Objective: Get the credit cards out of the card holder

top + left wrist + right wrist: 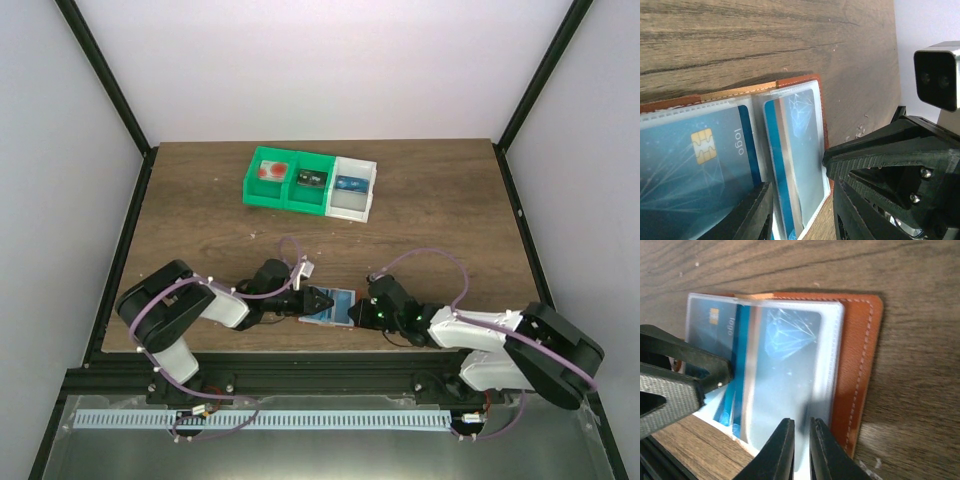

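Note:
The card holder (336,306) lies open on the table between both arms, orange-brown outside (860,360) with clear sleeves inside. One credit card (695,160), blue with a chip and "logo", fills the left sleeve. A second credit card (795,150) with a blue stripe and diamond print (785,365) sits in the right sleeve. My left gripper (802,205) is open, its fingers (752,217) straddling that sleeve's near end. My right gripper (802,432) is shut to a thin slit, its tips at the sleeve's edge (826,165), seemingly pinching it.
A row of green and white bins (310,183) stands at the back of the wooden table (200,220), each holding a small item. Black frame posts run along both sides. The two arms' purple cables loop above the table near the holder.

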You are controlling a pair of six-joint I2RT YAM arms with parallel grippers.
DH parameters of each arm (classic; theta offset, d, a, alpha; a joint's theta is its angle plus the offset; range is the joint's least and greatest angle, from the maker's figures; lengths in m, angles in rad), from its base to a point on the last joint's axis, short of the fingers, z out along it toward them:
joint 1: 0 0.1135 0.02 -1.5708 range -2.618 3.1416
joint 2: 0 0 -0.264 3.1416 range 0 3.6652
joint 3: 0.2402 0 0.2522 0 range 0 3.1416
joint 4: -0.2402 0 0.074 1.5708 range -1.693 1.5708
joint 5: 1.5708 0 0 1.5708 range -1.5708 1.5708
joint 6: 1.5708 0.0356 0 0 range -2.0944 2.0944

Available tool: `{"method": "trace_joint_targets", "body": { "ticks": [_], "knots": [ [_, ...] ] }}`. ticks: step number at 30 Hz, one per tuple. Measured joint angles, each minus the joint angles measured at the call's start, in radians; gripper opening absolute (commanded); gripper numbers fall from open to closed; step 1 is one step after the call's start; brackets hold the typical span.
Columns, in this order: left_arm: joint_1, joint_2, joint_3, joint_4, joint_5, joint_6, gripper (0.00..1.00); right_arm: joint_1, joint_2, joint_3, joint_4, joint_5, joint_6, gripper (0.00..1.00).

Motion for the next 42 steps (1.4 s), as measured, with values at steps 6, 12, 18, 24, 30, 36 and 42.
{"method": "trace_joint_targets", "body": {
  "ticks": [6, 12, 18, 24, 30, 36, 42],
  "knots": [
    [-0.005, 0.015, 0.000, 0.019, 0.001, 0.000, 0.35, 0.000, 0.011, -0.024, 0.044, -0.003, 0.007, 0.10],
    [-0.010, 0.029, 0.002, 0.034, 0.006, -0.002, 0.31, 0.000, 0.011, -0.026, 0.050, -0.005, 0.013, 0.10],
    [-0.011, 0.031, 0.002, 0.035, 0.006, -0.003, 0.25, 0.000, 0.012, -0.030, 0.059, -0.005, 0.016, 0.10],
    [-0.011, 0.051, 0.001, 0.055, 0.011, -0.018, 0.12, 0.000, 0.012, -0.038, 0.075, -0.005, 0.019, 0.10],
    [-0.011, 0.064, -0.004, 0.089, 0.026, -0.042, 0.00, 0.000, 0.012, -0.042, 0.084, -0.005, 0.020, 0.10],
    [-0.011, 0.063, -0.007, 0.103, 0.031, -0.043, 0.00, 0.000, 0.012, -0.045, 0.089, -0.005, 0.021, 0.10],
    [-0.012, 0.043, -0.008, 0.081, 0.027, -0.036, 0.00, 0.000, 0.008, -0.051, 0.095, -0.005, 0.025, 0.10]
  ]
}}
